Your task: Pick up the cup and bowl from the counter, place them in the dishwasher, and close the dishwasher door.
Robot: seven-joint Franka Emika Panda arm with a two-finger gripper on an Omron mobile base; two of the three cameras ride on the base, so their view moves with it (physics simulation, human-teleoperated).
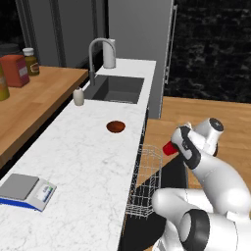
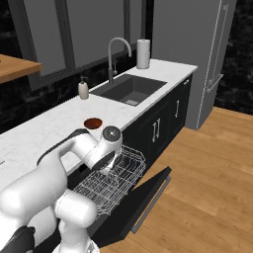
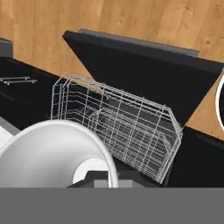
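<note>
- My claw (image 1: 169, 147) is clamped on the red cup (image 1: 168, 148); the cup's white inside (image 3: 57, 153) sits close under my hand camera.
- I hold the cup above the pulled-out white wire rack (image 2: 112, 179) of the dishwasher (image 1: 142, 215), near its outer edge.
- Step in hand, as I judge it: lower the cup into the rack. To do it well, I should centre it over an open cell, keep it level, descend slowly and release only once it rests on the wires.
- Risk: a tine may catch the rim and tip the cup.
- The dishwasher door (image 3: 144, 70) lies folded down and open beyond the rack, so it stays clear of my descent.
- The dark reddish-brown bowl (image 1: 115, 126) stands on the white marble counter (image 1: 73, 162), well apart from my claw; it is not yet loaded.
- A digital scale (image 1: 23, 192) rests at the counter's near end.
- Farther along are a soap dispenser (image 1: 78, 96), the sink (image 1: 116, 89) with its faucet (image 1: 98, 51), and a paper towel roll (image 2: 143, 53).
- The floor (image 2: 212, 178) is wood plank; a grey refrigerator (image 2: 197, 59) closes the run.
</note>
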